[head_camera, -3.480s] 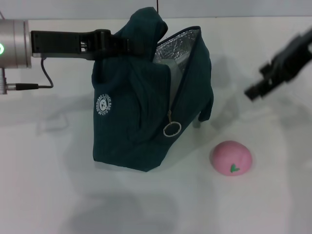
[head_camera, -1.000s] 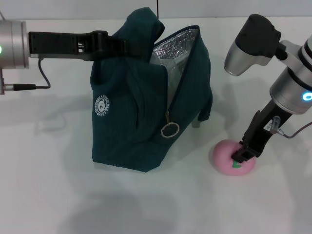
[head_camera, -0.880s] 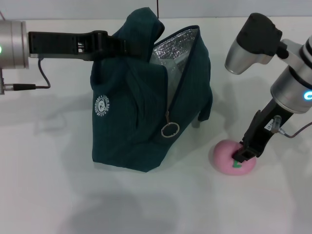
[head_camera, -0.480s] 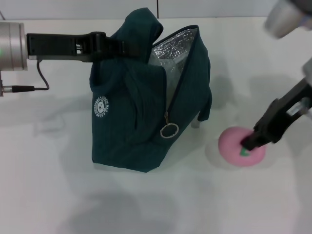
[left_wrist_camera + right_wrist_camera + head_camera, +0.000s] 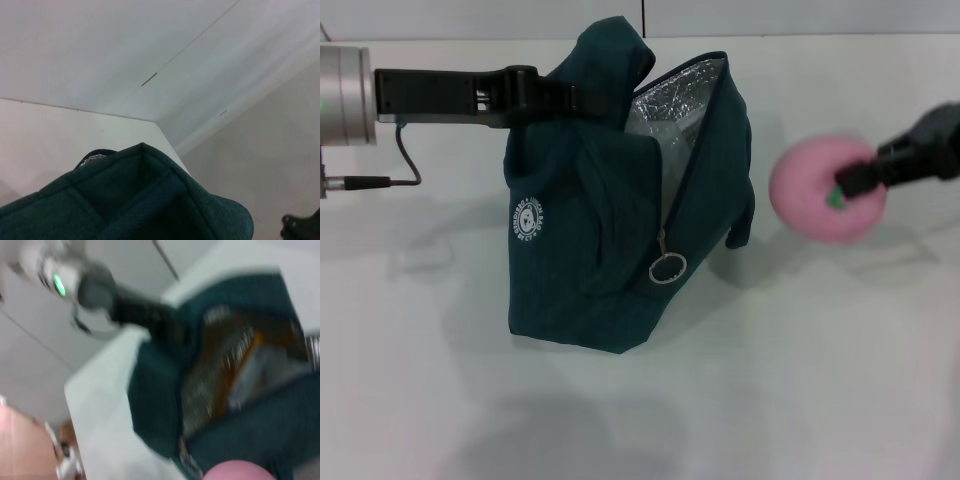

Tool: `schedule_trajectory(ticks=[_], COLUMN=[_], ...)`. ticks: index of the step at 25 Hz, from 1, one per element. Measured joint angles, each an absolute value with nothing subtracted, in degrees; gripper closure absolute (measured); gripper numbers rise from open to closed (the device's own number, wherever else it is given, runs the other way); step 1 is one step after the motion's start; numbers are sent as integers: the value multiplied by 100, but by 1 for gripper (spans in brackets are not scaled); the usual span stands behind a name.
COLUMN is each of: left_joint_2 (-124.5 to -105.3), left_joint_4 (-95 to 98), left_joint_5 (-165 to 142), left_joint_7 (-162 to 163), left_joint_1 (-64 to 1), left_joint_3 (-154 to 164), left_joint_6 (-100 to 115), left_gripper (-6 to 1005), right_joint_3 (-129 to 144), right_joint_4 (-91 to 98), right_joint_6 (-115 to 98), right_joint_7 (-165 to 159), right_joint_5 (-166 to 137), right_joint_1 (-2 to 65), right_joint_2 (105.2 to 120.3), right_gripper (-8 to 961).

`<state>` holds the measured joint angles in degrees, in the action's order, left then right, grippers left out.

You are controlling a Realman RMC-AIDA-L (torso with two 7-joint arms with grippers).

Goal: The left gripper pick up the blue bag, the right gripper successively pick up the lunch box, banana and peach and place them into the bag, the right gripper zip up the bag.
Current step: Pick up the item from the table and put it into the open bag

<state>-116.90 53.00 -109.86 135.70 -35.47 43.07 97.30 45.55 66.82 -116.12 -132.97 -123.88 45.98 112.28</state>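
The blue bag (image 5: 610, 230) stands mid-table, its zip open and the silver lining showing. My left gripper (image 5: 570, 98) comes in from the left and is shut on the bag's upper edge beside the opening, holding it up. The pink peach (image 5: 820, 190) hangs in the air to the right of the bag, level with its upper half, with my right gripper (image 5: 855, 180) shut on it. The right wrist view, blurred, looks down into the bag (image 5: 165, 390): an orange streak that looks like the banana (image 5: 247, 360) lies beside a pale shape, perhaps the lunch box (image 5: 260, 372). The peach (image 5: 240, 471) shows at that view's edge.
The white table (image 5: 770, 380) stretches around the bag. A black cable (image 5: 410, 160) trails from the left arm at the far left. The zip's ring pull (image 5: 670, 268) hangs on the bag's front. A wall runs behind the table.
My right gripper came down on the peach on the table, closed on it, and has lifted it up and back, beside the bag's upper half. The left arm and bag stayed still.
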Motion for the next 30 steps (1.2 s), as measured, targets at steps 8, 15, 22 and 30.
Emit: schedule_trajectory(ticks=[8,15,22,30], left_joint_2=[-11726,-11735,-11694,-11689], left_joint_4=[5300,5300,5167,5161], left_joint_5=[-10986,-10955,-10820,-10819], left_joint_7=[13548,13545,13484,13475], left_joint_1=[-3568,-3558,-3536,-3533], left_joint_3=[4307,4307,4307,4307], left_joint_6=[9729,9729,9729,9729], left_gripper=[963,963,963,963], right_joint_3=[4464,5188,5922,6108], right_joint_4=[6059,5884,5766,5759], right_joint_6=[-10620,-9668,-8999,-8950], right_joint_7=[-12611,-12014,-11870,-11822], right_joint_5=[-11582,-10965,-10850,-10828], right_joint_1=[4603,4596,4577,4606], right_joint_2=[11348,11529,11556,11569], right_gripper=[896,858,819,775])
